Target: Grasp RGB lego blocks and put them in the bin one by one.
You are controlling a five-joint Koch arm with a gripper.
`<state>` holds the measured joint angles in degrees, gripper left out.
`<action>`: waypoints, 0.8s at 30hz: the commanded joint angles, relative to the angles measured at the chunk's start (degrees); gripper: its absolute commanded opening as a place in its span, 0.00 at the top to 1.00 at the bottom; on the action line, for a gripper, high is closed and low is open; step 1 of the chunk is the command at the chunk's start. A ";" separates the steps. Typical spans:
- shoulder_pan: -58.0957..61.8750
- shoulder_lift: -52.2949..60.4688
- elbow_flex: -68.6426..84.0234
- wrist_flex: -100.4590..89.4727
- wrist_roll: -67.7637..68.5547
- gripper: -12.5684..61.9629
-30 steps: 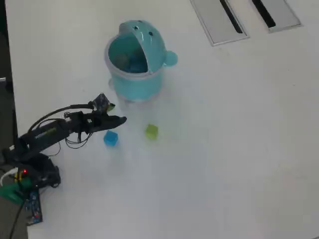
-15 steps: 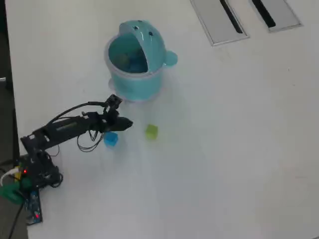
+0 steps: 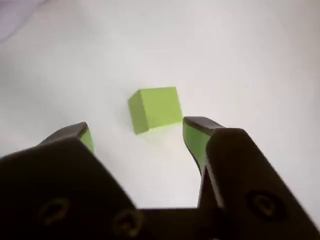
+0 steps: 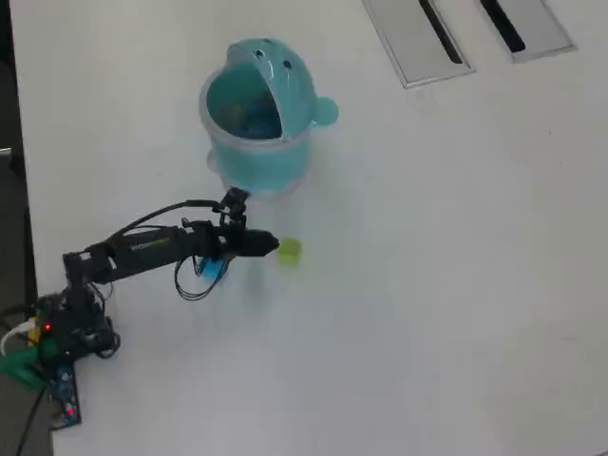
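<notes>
The yellow-green lego block (image 3: 155,108) lies on the white table just beyond my fingertips, nearer the right one. My gripper (image 3: 136,131) is open and empty, its jaws wide apart with green inner pads. In the overhead view the gripper (image 4: 273,247) points right at the same block (image 4: 290,251), almost touching it. The turquoise whale-like bin (image 4: 275,157) stands above the arm with its mouth open; something bluish shows inside. The red and blue blocks are not clearly in view.
Two grey recessed slots (image 4: 416,38) sit at the table's top right. The arm's base and cables (image 4: 66,318) are at the left edge. White table (image 4: 437,285) spreads to the right and below.
</notes>
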<state>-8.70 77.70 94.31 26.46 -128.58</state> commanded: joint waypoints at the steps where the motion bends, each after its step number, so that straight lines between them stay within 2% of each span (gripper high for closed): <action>1: 0.88 -0.62 -8.35 -1.93 0.09 0.38; 11: 0.26 -12.22 -18.46 -0.09 0.09 0.38; 24: 4.66 -19.34 -26.63 3.08 -2.29 0.38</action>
<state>-4.66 57.22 73.21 29.62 -130.78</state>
